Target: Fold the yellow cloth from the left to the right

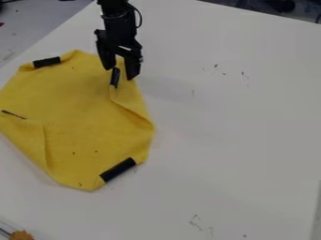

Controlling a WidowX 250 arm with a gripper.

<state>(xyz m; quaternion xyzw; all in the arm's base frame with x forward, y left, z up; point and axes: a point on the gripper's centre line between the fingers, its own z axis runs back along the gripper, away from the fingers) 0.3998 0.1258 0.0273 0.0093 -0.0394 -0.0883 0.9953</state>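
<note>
Yellow cloth (81, 108) lies on the left of the white table (232, 122), its right edge and near-left part turned inward. The claw (121, 74) hangs over its far-right corner, fingers apart, with a black tab (115, 78) between them. For a left-to-right fold, the better hold is probably the left tab (14, 114): centre over it, pinch fabric too, lift low and carry evenly rightward, lest the layers bunch.
</note>
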